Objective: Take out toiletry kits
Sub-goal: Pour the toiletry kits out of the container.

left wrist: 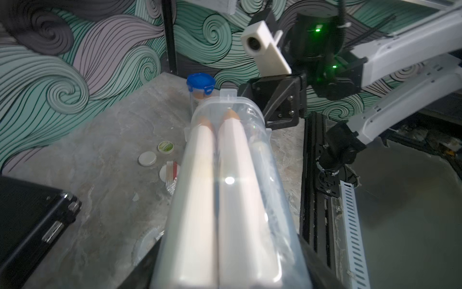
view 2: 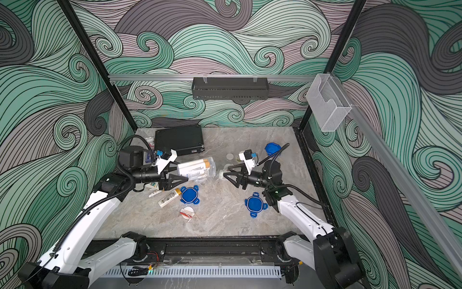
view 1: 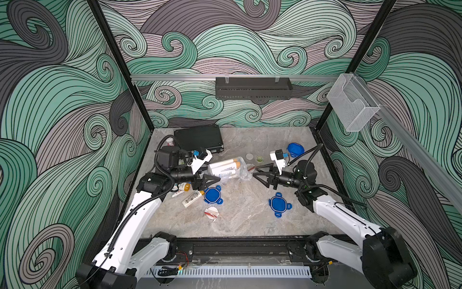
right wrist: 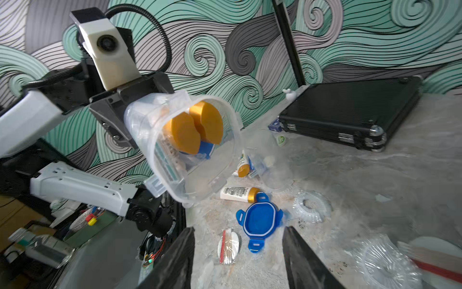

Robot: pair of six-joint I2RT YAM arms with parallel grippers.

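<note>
Judging from how things lie, the task is taken to be partly done. Beside the left arm (view 1: 140, 207), one kit is already spread on the table (view 1: 250, 220): a white bottle (view 1: 192, 197) with a gold cap, a second bottle (view 1: 186, 186) half hidden under the arm, a small toothpaste tube (view 1: 178, 193) and a round white packet (view 1: 212, 212), with a loose blue lid (view 1: 212, 195) among them. The jaws of that arm are closed on the base end of a clear container (view 1: 226, 168), which is held on its side and appears lifted clear of the table, its lidless mouth turned toward the right arm (view 1: 337, 215). Two capped bottles (right wrist: 195, 130) and something blue are seen inside it, so this kit is not yet out. Further right, another blue lid (view 1: 279, 204) lies flat on the table. The jaws of the right arm stand apart with nothing between them, facing the container's mouth from nearby without touching it. At the far right, a sealed container (view 1: 295, 149) stands with its blue lid clipped on. It is judged to be left for opening and emptying.
</note>
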